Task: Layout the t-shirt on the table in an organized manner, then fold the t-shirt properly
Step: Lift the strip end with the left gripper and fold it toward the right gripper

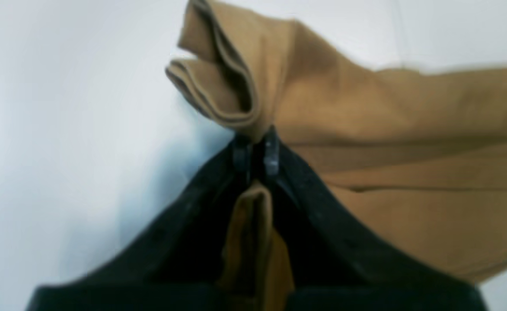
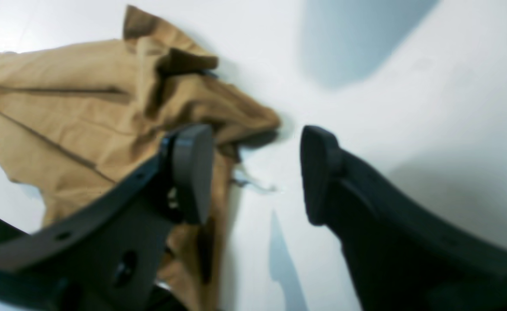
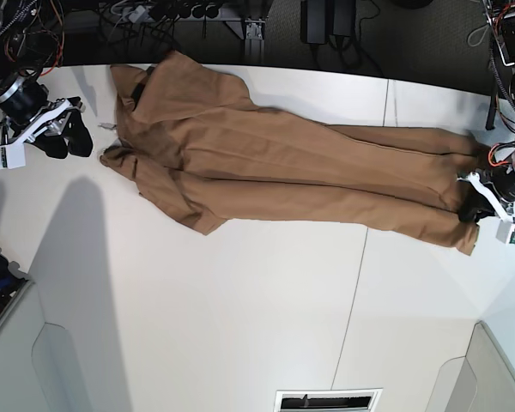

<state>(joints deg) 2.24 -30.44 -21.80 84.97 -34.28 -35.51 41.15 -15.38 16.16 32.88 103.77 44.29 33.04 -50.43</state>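
Observation:
The tan-brown t-shirt [image 3: 266, 163] lies stretched lengthwise across the far half of the white table [image 3: 240, 326], bunched and creased at its left end. My left gripper [image 1: 255, 151] is shut on a folded edge of the shirt [image 1: 387, 129] at the shirt's right end, at the right in the base view [image 3: 474, 206]. My right gripper [image 2: 257, 172] is open and empty well above the table, beside the shirt's crumpled end [image 2: 63, 121]. It sits at the left in the base view [image 3: 73, 137]. A thin whitish thread or tag [image 2: 253, 183] lies beyond its fingers.
A thin dark seam [image 3: 356, 283] crosses the table right of centre. Cables and dark equipment [image 3: 240, 13] line the far edge. A vent [image 3: 326, 400] sits at the near edge, with grey panels at both near corners.

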